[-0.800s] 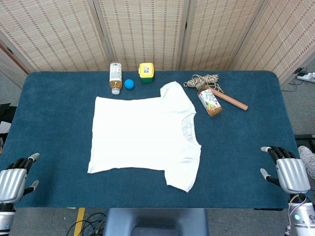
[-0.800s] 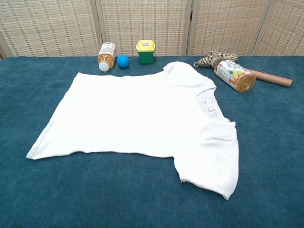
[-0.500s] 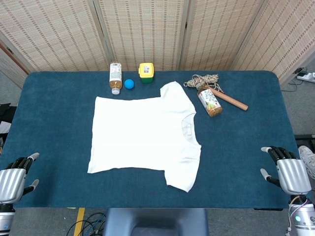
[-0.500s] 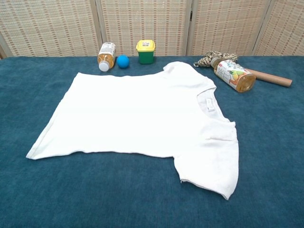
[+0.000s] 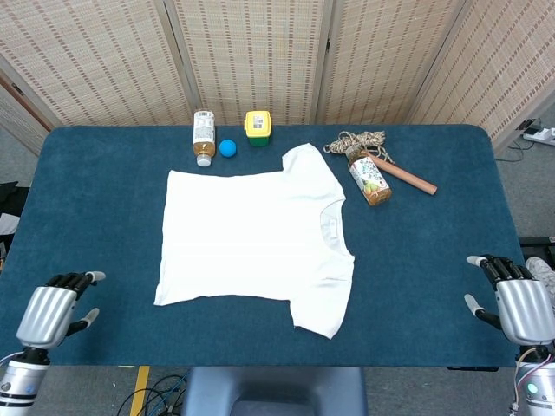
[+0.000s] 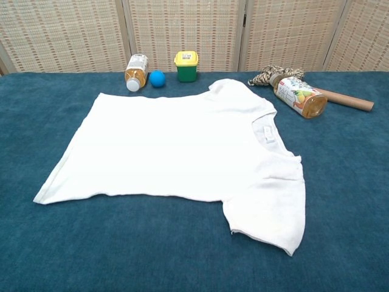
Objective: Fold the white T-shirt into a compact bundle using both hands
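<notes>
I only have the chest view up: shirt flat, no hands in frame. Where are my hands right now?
Observer: The left hand is at the near left corner of the table, fingers apart, holding nothing.
Operator: And the right?
Observer: The right hand is at the near right edge, also empty.
Operator: Is either one touching the shirt?
Observer: No. Both are well clear of the white T-shirt, with bare blue cloth between each hand and its nearest edge.
</notes>
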Action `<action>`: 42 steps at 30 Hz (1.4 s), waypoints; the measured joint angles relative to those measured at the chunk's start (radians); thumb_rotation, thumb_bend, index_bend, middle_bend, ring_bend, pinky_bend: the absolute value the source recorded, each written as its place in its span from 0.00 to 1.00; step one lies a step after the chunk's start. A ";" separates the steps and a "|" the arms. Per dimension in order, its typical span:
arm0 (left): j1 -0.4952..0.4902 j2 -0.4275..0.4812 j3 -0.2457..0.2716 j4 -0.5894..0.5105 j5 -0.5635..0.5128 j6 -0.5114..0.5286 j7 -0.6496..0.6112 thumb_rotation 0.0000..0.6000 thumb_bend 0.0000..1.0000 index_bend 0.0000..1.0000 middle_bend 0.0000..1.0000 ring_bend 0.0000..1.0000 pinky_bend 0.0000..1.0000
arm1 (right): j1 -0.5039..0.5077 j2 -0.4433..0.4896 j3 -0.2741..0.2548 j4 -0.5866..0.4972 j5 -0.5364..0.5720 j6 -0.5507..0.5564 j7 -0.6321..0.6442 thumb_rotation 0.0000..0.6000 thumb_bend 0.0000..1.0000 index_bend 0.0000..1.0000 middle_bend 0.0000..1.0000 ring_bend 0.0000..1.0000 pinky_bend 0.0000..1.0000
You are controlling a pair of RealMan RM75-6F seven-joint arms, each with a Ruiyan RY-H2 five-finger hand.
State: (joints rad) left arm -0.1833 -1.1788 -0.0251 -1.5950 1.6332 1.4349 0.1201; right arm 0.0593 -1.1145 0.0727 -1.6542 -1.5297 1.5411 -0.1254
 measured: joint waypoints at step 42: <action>-0.292 -0.284 0.051 0.309 0.011 -0.368 0.076 1.00 0.23 0.42 0.94 0.85 0.96 | -0.006 0.001 -0.003 0.018 0.027 -0.020 0.018 1.00 0.23 0.26 0.29 0.30 0.36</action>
State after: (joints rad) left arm -0.4754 -1.4627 0.0263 -1.2855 1.6447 1.0671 0.1959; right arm 0.0532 -1.1138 0.0698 -1.6357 -1.5025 1.5215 -0.1073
